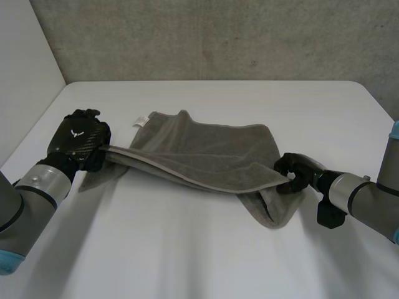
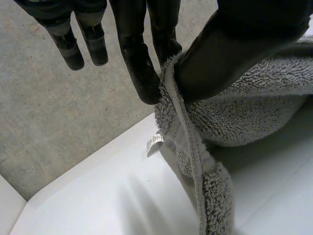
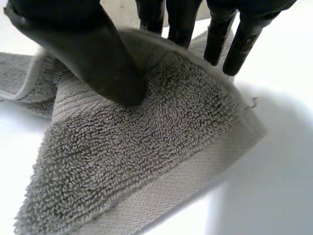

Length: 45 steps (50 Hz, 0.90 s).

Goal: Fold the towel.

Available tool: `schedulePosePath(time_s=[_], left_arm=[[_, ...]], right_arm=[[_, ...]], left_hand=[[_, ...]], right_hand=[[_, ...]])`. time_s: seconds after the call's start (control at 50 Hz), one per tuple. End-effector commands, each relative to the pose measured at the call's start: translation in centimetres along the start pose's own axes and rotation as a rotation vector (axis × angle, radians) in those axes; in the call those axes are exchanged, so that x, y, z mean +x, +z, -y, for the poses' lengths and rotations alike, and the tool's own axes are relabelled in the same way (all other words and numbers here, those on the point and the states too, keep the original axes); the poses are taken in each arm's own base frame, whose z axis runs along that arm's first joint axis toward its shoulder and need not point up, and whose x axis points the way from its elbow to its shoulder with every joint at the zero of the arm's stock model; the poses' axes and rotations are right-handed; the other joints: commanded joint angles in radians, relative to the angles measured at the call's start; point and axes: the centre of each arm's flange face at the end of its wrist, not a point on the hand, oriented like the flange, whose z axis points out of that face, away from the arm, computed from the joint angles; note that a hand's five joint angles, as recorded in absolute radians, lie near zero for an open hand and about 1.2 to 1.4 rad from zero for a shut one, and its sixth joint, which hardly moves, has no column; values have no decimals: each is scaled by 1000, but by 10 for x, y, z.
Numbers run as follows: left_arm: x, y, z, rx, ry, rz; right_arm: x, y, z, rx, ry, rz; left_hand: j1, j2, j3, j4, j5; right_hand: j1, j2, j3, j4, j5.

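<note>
A grey towel [image 1: 206,156] lies loosely folded across the middle of the white table [image 1: 199,249], a white label [image 1: 141,120] at its far left corner. My left hand [image 1: 81,140] pinches the towel's left end; in the left wrist view its thumb [image 2: 230,54] presses the towel's hem [image 2: 188,142] against a finger [image 2: 139,63]. My right hand [image 1: 296,171] holds the towel's right end, slightly lifted. In the right wrist view its thumb [image 3: 88,54] clamps the towel's corner [image 3: 146,147] against the fingers [image 3: 181,19] behind it.
A rough grey wall [image 1: 212,37] stands behind the table's far edge. A white panel [image 1: 25,75] rises at the left. Bare tabletop spreads in front of the towel and around both arms.
</note>
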Motion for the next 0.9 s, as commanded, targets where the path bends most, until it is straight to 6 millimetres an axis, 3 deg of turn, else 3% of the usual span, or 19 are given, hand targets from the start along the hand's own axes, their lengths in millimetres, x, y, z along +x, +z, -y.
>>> schedulePosePath(time_s=[0.02,0.2,0.36,0.4,0.42,0.46,0.48,0.5,0.52,0.56,0.58,0.6,0.62,0.66,0.72,0.74,0.8,0.84,0.9], left_arm=[[-2,-2,3,-8,0,5],[3,-13,9,-83,-11,-31],[-14,32,16,-34,7,-14],[-24,59,26,19,42,1],[-24,59,26,19,42,1],[-28,74,35,58,66,8],[-32,89,44,102,92,20],[-35,104,60,169,118,30],[-35,104,60,169,118,30],[-42,122,114,347,163,67],[-42,122,115,348,164,67],[-46,122,145,433,179,98],[-46,122,145,434,179,98],[-49,110,192,585,166,156],[-58,95,217,712,150,184],[-58,95,217,712,150,184],[-57,103,189,672,147,166],[-48,104,151,562,135,118],[-39,101,133,510,138,90]], right_arm=[[-17,-15,19,37,-100,111],[-21,-44,39,25,-435,59],[-16,-27,77,-17,-783,-130],[-32,-14,103,79,-873,-160],[-32,-14,104,80,-874,-160],[-46,0,139,222,-946,-191],[-46,0,140,223,-946,-191],[-53,5,162,322,-977,-216],[-53,5,163,323,-977,-216],[-78,-2,221,636,-1024,-299],[-78,-2,221,638,-1024,-300],[-93,-14,250,824,-1024,-353],[-104,-26,268,969,-994,-387],[-114,-37,275,1057,-971,-395],[-111,-45,267,1035,-986,-376],[-104,-33,254,976,-1001,-339],[-95,-19,239,906,-1009,-310],[-77,-4,206,775,-1009,-282],[-74,-10,185,726,-1041,-263]], left_hand=[[87,40,-52,-59,37],[87,40,-52,-59,37],[87,40,-52,-59,37],[87,40,-52,-59,37],[87,40,-52,-59,37],[87,40,-52,-59,37],[87,40,-52,-59,37],[87,40,-52,-59,37],[87,40,-52,-59,37],[87,40,-52,-59,37],[87,40,-52,-59,37],[87,40,-52,-59,37],[87,40,-52,-59,37],[87,40,-52,-59,37],[87,40,-52,-59,37],[87,40,-52,-59,37],[87,40,-52,-59,37],[87,40,-52,-59,37],[87,40,-52,-59,37]], right_hand=[[102,121,-44,-76,106],[102,121,-44,-76,106],[102,121,-44,-76,106],[102,121,-44,-76,106],[102,121,-44,-76,106],[102,121,-44,-76,106],[102,121,-44,-76,106],[102,121,-44,-76,106],[102,121,-44,-76,106],[102,121,-44,-76,106],[102,121,-44,-76,106],[102,121,-44,-76,106],[102,121,-44,-76,106],[102,121,-44,-76,106],[102,121,-44,-76,106],[102,121,-44,-76,106],[102,121,-44,-76,106],[102,121,-44,-76,106],[102,121,-44,-76,106]])
